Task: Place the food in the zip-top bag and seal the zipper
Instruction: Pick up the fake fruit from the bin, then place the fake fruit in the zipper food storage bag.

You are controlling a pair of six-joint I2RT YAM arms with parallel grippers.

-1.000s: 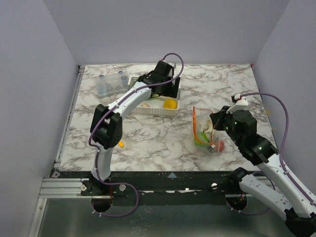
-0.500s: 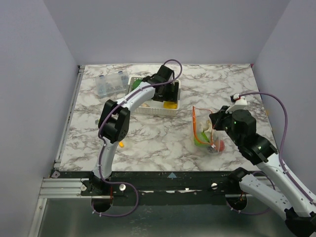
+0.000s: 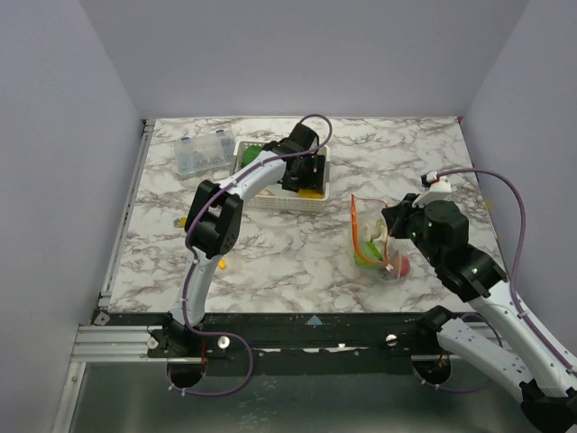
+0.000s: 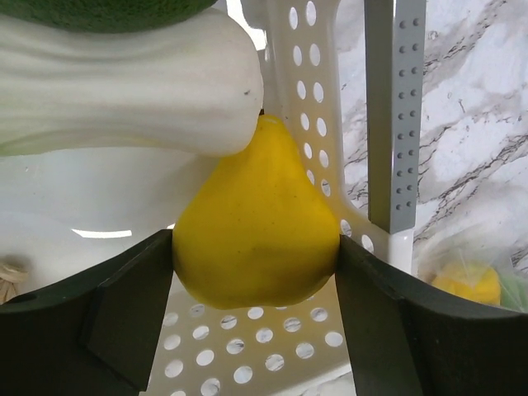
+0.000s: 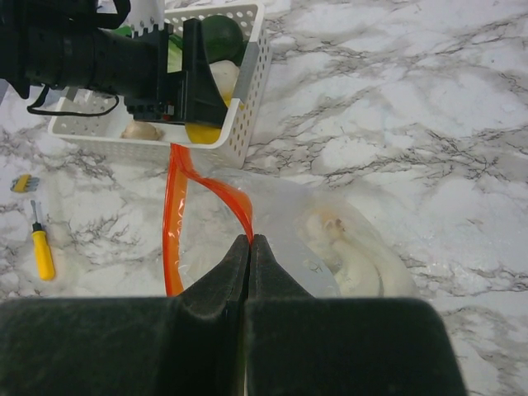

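Observation:
My left gripper (image 3: 307,179) is down in the white slotted basket (image 3: 270,201), its jaws shut on a yellow pear (image 4: 256,223) with a finger pressed against each side. A white vegetable with a green top (image 4: 124,82) lies just behind the pear. My right gripper (image 5: 250,241) is shut on the red-orange zipper (image 5: 206,186) and holds the mouth of the clear zip-top bag (image 3: 377,242) up and open. The bag lies on the table with white food (image 5: 355,256), a red piece (image 3: 403,265) and a green piece (image 3: 365,257) inside.
The basket's perforated wall (image 4: 313,99) stands close to the right of the pear. A clear compartment box (image 3: 203,153) sits left of the basket. A small yellow-handled tool (image 5: 41,252) lies on the marble near the left arm. More food (image 5: 221,33) is in the basket.
My left gripper has come down at the right end of the basket around the yellow pear. My right gripper has kept its hold on the zipper.

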